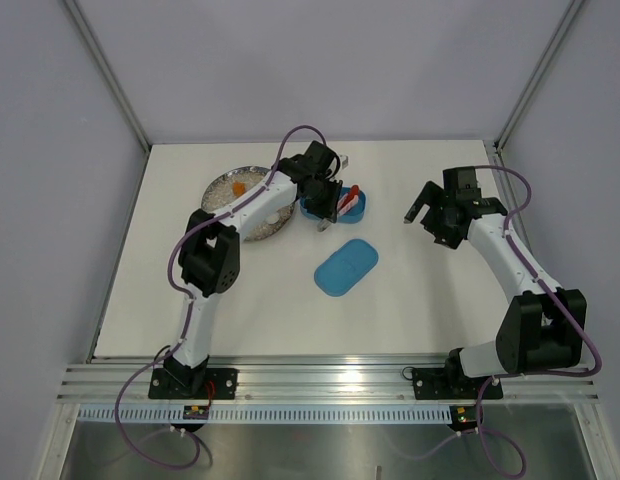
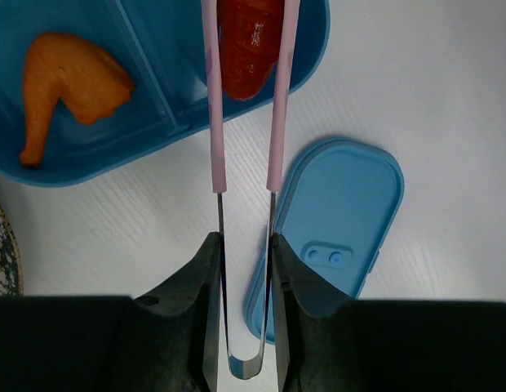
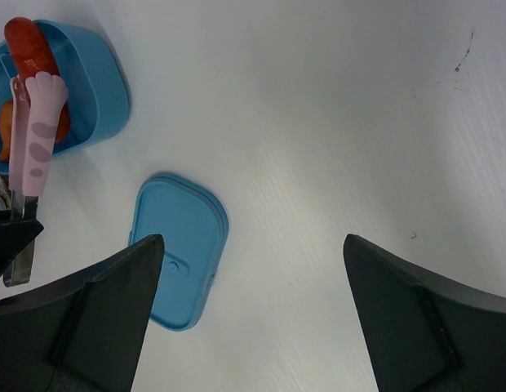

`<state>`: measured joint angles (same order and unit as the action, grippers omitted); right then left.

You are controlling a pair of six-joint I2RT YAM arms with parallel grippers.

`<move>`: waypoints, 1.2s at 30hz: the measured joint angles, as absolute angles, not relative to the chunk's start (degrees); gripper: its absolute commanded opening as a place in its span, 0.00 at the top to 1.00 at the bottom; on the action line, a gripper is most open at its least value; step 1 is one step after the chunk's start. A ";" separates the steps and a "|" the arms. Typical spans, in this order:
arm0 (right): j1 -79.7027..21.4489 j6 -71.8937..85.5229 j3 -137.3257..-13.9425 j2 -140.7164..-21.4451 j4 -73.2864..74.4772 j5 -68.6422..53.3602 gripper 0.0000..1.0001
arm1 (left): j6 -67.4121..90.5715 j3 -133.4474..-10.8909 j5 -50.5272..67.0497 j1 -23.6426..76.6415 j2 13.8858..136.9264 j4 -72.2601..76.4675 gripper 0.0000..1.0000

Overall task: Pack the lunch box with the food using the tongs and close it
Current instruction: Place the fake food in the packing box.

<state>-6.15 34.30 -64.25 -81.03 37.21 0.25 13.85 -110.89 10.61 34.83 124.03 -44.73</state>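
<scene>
Left wrist view showed the left gripper (image 2: 245, 253) narrowed on the pink tongs (image 2: 275, 122), squeezing them so they pinched a red sausage piece (image 2: 246, 49) over the blue lunch box (image 2: 114, 163), which already held an orange drumstick-shaped piece (image 2: 69, 82). The lid (image 2: 343, 204) lay beside the box, leaving it open for packing. The right gripper (image 3: 249, 245) hung wide open and empty.

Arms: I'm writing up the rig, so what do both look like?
The left arm and right arm match: white tubular links, bulky black joint housings, black wedge-shaped jaws, and a purple cable looping along each.
</scene>
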 measured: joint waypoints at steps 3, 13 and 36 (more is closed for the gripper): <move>-6.15 34.30 -64.20 -81.03 37.32 0.25 0.01 | 14.00 -112.18 10.61 34.83 125.71 -44.64 0.76; -6.15 34.30 -63.81 -81.03 37.26 -0.49 0.00 | 14.57 -112.18 10.92 34.83 125.86 -44.99 0.64; -6.15 34.37 -63.59 -81.03 37.19 -1.23 0.01 | 14.57 -113.60 10.68 34.83 124.92 -46.39 0.74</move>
<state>-6.15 34.37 -63.59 -81.03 37.19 -1.23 14.57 -113.60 10.68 34.83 124.92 -46.39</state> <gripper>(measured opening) 0.993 0.318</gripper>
